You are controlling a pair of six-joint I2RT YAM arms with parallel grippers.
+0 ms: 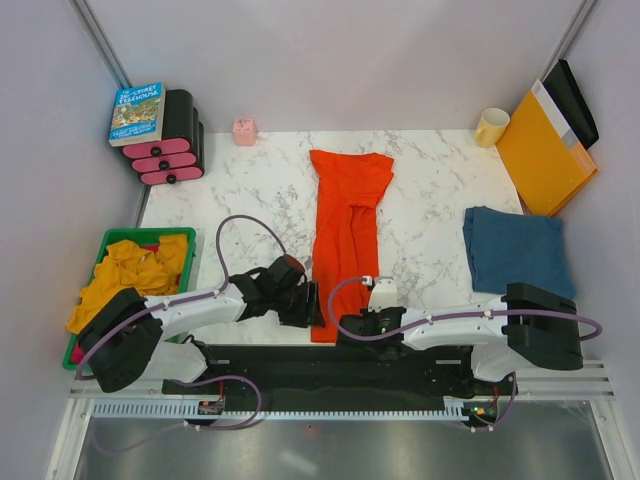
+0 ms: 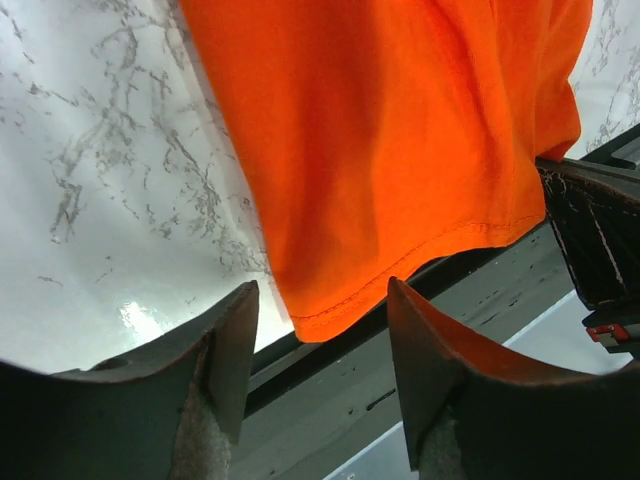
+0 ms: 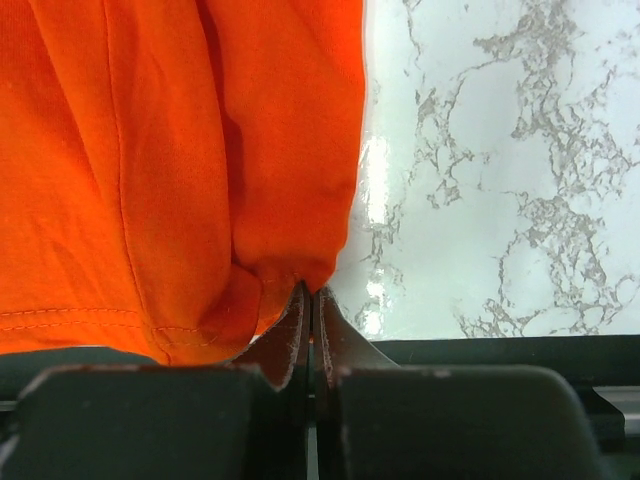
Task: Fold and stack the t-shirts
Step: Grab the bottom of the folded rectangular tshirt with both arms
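Note:
The orange-red t-shirt [image 1: 345, 220] lies as a long narrow strip down the middle of the marble table, its hem hanging over the near edge. My right gripper [image 1: 347, 327] is shut on the hem's near right corner [image 3: 290, 270]; in the right wrist view the jaws [image 3: 312, 292] pinch the cloth. My left gripper [image 1: 308, 306] stands open at the hem's left corner [image 2: 320, 310], whose tip hangs between the fingertips [image 2: 320, 345] without being gripped. The dark blue t-shirt [image 1: 515, 250] rests folded to a rough square at the right.
A green bin [image 1: 110, 240] with yellow cloth [image 1: 130, 272] sits off the table's left edge. At the back: a book [image 1: 137, 112] on pink-and-black rolls [image 1: 168, 150], a small pink box [image 1: 244, 131], a yellow mug [image 1: 491, 126] and an orange-yellow envelope [image 1: 543, 152] leaning at the right wall.

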